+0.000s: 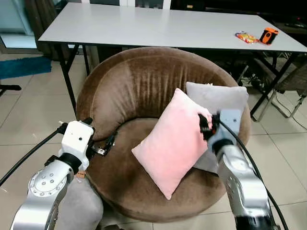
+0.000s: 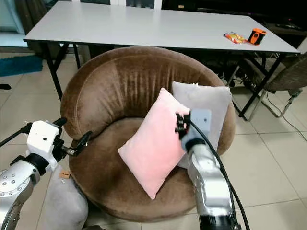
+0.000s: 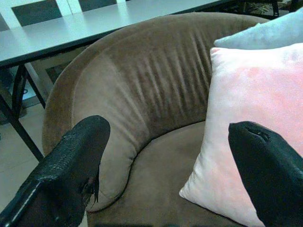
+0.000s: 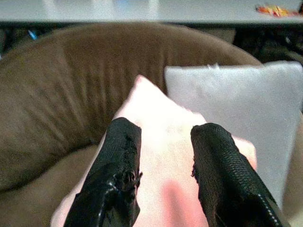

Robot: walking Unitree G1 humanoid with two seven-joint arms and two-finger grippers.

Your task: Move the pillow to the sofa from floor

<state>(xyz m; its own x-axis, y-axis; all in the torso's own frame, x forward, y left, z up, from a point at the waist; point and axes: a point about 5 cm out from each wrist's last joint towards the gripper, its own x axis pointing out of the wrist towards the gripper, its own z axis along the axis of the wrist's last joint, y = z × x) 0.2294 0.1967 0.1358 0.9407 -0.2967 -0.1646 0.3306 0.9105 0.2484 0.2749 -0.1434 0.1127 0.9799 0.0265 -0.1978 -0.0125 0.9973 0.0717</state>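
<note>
1. Left eye view: your pink pillow (image 1: 173, 141) already stands on one corner on the seat of the brown sofa (image 1: 124, 81), leaning back against a grey pillow (image 1: 218, 98) at its 2 o'clock. The right pincer (image 1: 205, 125) sits at the pink pillow's 3 o'clock edge, its fingers open, holding nothing. The left pincer (image 1: 106, 145) hovers at the pillow's 9 o'clock, over the sofa's front rim, holding nothing. A second grey cushion (image 1: 79, 206) lies on the floor at 7 o'clock from the sofa, beneath the left arm.

2. Right eye view: the same layout. Behind the sofa at 12 o'clock stands the desk (image 2: 144, 26), with an orange item (image 2: 256, 36) and a snack packet (image 2: 233, 37) near its far right end.

3. Left wrist view: the two black fingers (image 3: 71, 165) stand wide apart with nothing between them, and the pink pillow is just beyond the far one.

4. Right wrist view: the fingers (image 4: 118, 165) stand open with nothing between them, the pink pillow beyond them and the grey pillow behind.

5. Your standing: I judge the move essentially done, since the pillow rests on the sofa. What remains is to draw back the right pincer and see that the pillow stays put.
</note>
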